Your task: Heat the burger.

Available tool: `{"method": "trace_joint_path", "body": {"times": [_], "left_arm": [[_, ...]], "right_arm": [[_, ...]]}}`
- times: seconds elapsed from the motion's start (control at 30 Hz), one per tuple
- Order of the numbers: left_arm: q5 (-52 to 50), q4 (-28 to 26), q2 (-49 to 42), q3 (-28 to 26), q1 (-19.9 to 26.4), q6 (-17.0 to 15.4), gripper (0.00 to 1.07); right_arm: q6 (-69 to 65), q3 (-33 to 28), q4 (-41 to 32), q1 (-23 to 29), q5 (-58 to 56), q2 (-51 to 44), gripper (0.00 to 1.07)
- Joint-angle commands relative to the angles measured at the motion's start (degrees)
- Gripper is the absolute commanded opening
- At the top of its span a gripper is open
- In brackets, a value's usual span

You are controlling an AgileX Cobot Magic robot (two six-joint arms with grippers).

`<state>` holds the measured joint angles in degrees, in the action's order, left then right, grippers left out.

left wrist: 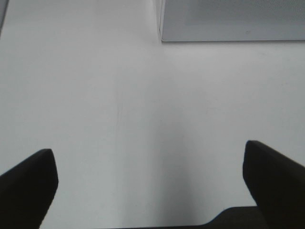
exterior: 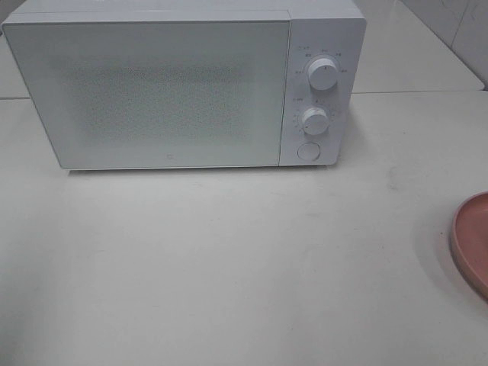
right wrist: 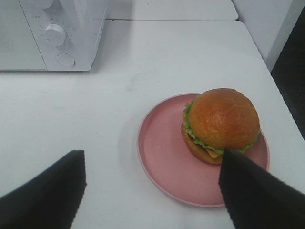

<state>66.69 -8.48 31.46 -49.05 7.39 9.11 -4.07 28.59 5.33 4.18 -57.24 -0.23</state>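
Worktop (exterior: 229,267) is dominated by the microwave (exterior: 183,84), door shut. Burger (right wrist: 221,125) is sat on the pink plate (right wrist: 162,157). Right claw (right wrist: 152,186) and left claw (left wrist: 150,176) are spread, empty. Nothing's started; door probably needs opening first.

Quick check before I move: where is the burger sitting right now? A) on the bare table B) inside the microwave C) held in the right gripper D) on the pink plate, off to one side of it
D: the right wrist view shows the burger resting on the pink plate, off-centre toward its rim, with the microwave door shut and the right gripper open and empty.
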Motion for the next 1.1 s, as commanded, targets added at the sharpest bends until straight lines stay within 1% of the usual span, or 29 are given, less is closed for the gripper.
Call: {"method": "trace_joint_path", "body": {"times": [0.03, 0.13, 0.17, 0.2, 0.23, 0.27, 0.3, 0.53, 0.6, 0.63, 0.7, 0.9, 0.97, 1.1], "left_arm": [[0.3, 0.5, -6.4, 3.3, 0.1, -0.7, 0.99], [0.3, 0.4, -7.2, 4.5, 0.1, -0.6, 0.99], [-0.1, 0.0, -9.1, 8.0, 0.1, -0.6, 0.99], [-0.4, -0.1, -9.7, 10.0, 0.0, -0.5, 0.99], [-0.4, -0.1, -9.7, 10.0, 0.0, -0.5, 0.99], [-2.1, -1.0, -11.4, 13.1, -0.1, -0.5, 0.99], [-3.2, -1.3, -12.4, 14.2, -0.1, -0.5, 0.99], [-3.7, -1.1, -18.8, 15.6, -0.1, -0.2, 0.99], [-5.2, -0.9, -21.7, 17.9, -0.1, -0.2, 0.99], [-5.2, -0.9, -21.7, 17.9, -0.1, -0.2, 0.99], [-5.2, -0.7, -24.5, 19.1, -0.5, -0.2, 0.99], [-5.2, -0.1, -28.6, 19.3, -0.7, -0.2, 0.98], [-5.2, -0.1, -33.6, 19.3, -0.7, -0.2, 0.98], [-5.2, -0.4, -33.0, 19.3, -0.7, -0.3, 0.98]], "right_arm": [[0.4, -0.1, -0.1, -0.3, 0.1, -1.6, 0.76], [0.4, -0.1, -0.1, -0.3, 0.1, -1.6, 0.76], [0.4, -0.1, -0.1, -0.3, 0.1, -1.6, 0.76], [0.4, -0.1, -0.1, -0.3, 0.1, -1.6, 0.76], [0.4, -0.1, -0.1, -0.3, 0.1, -1.6, 0.76], [0.4, -0.1, -0.1, -0.3, 0.1, -1.6, 0.76], [0.4, -0.1, -0.1, -0.3, 0.1, -1.6, 0.76], [0.4, -0.1, -0.1, -0.3, 0.1, -1.6, 0.76], [0.4, -0.1, -0.1, -0.3, 0.1, -1.6, 0.76], [0.4, -0.1, -0.1, -0.3, 0.1, -1.6, 0.76], [0.4, -0.1, -0.1, -0.3, 0.1, -1.6, 0.76], [0.4, -0.1, -0.1, -0.3, 0.1, -1.6, 0.76], [0.4, -0.1, -0.1, -0.3, 0.1, -1.6, 0.76], [0.3, -0.1, -0.1, -0.3, 0.1, -1.6, 0.76]]}}
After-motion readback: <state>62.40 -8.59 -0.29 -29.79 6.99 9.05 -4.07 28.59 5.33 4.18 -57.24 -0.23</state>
